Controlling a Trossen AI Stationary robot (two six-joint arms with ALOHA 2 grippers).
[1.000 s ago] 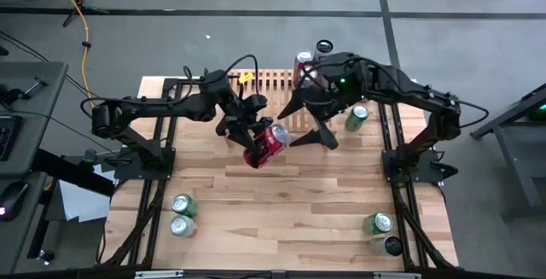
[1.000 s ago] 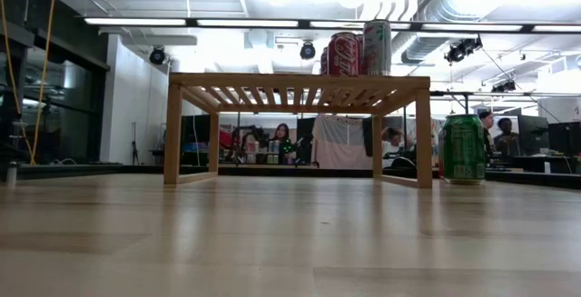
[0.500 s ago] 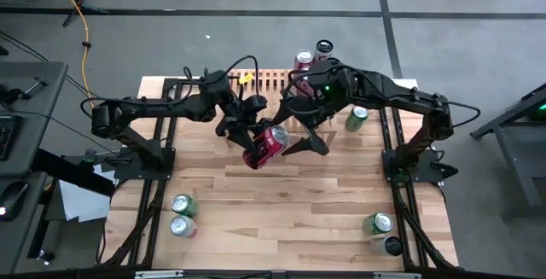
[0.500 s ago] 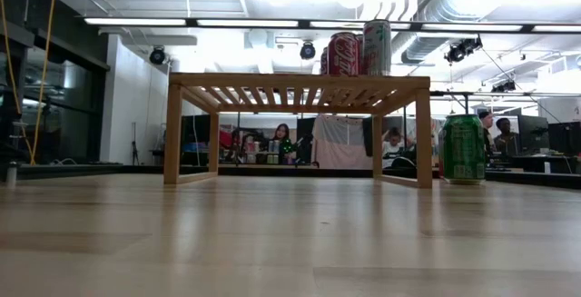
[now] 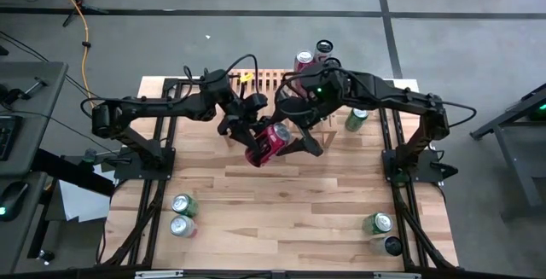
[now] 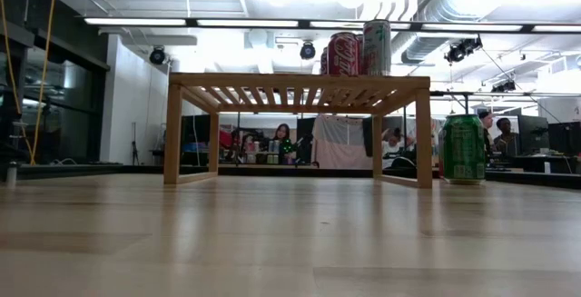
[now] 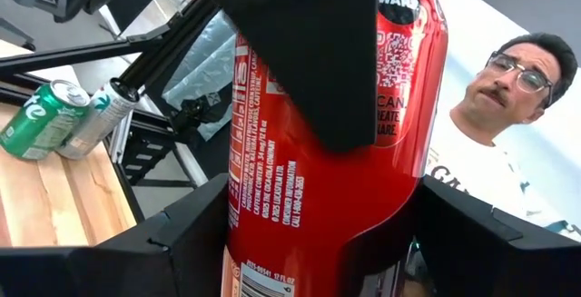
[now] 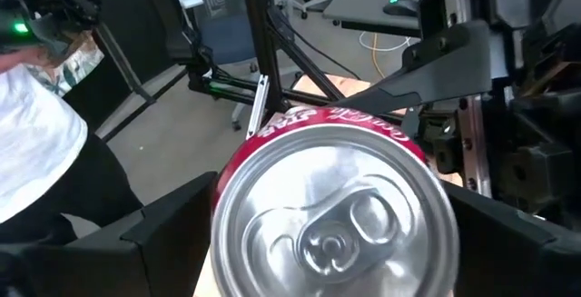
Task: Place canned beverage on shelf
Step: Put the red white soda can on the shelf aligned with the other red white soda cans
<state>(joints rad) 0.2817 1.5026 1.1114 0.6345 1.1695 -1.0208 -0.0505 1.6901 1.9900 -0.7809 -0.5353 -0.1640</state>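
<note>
High view: table (image 5: 281, 202) of pale wood planks, with both dark arms reaching to its middle from either side. At the far edge stands the shelf (image 5: 271, 79), a low slatted rack; in the low view its top (image 6: 300, 83) sits on short side legs. More than two cans stand on the shelf's right end, a red one (image 6: 342, 54) and a pale one (image 6: 376, 47) just beside it, with others partly hidden behind them; from above two lids (image 5: 304, 59) show near the rack's far right corner.

The left gripper (image 5: 254, 136) is clamped on a red can (image 5: 268, 143), which is lifted clear of the table, just in front of the shelf and tilted. In the left wrist view the can (image 7: 327, 143) fills the frame between the dark fingers (image 7: 300, 52), with a person beyond it.

The right gripper (image 5: 294, 134) is at the same can from the other side, its jaws spread wide. In the right wrist view the can's silver lid (image 8: 336, 211) faces the camera between the two fingers (image 8: 154, 242), which stand on either side of it; whether they touch it cannot be told.

A green can (image 5: 357, 118) lies right of the shelf; the low view shows it upright (image 6: 463, 148). Two cans (image 5: 182, 214) sit at the near left, two more (image 5: 380, 233) at the near right.
</note>
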